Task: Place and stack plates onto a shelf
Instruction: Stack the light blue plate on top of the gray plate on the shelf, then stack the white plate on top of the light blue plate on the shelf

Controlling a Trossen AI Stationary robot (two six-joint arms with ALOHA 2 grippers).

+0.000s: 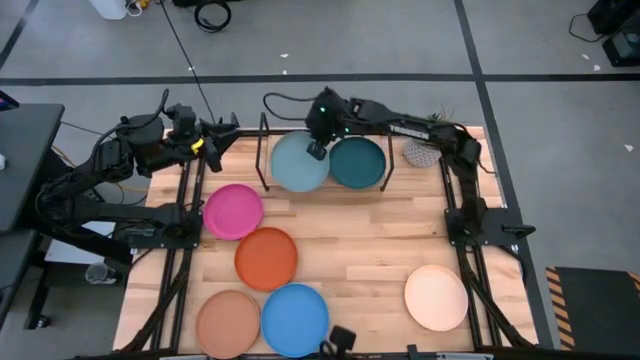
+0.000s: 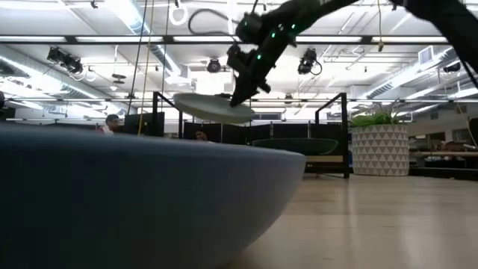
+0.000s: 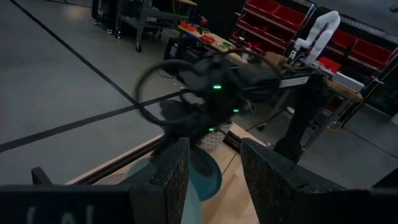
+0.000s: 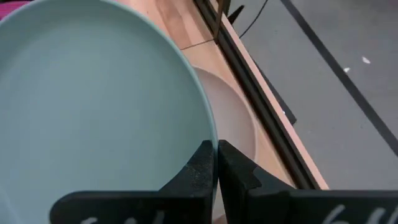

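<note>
My right gripper (image 1: 317, 150) reaches in from the right and is shut on the light teal plate (image 1: 298, 163), held above the left half of the black rod shelf (image 1: 264, 150). In the right wrist view a pale grey plate (image 4: 233, 124) lies below it. The dark teal plate (image 1: 358, 163) rests in the shelf's right half. The magenta (image 1: 233, 211), orange (image 1: 266, 257), tan (image 1: 228, 322), blue (image 1: 295, 318) and cream (image 1: 436, 297) plates lie flat on the table. My left gripper (image 1: 222, 137) waits open at the far left corner. My right gripper pinches the light teal plate's rim (image 4: 208, 134) between its two fingers (image 4: 200, 163), which are at the plate's far right edge. In the low view the plate (image 2: 213, 108) is lifted clear of the shelf and hangs slightly tilted below the fingers.
A small plant in a patterned white pot (image 1: 424, 151) stands at the far right, beside the shelf. Shelf uprights (image 2: 345, 134) rise around the dark teal plate (image 2: 302, 146). Bare wood lies between the orange and cream plates. The blue plate (image 2: 112, 202) fills the low view's foreground.
</note>
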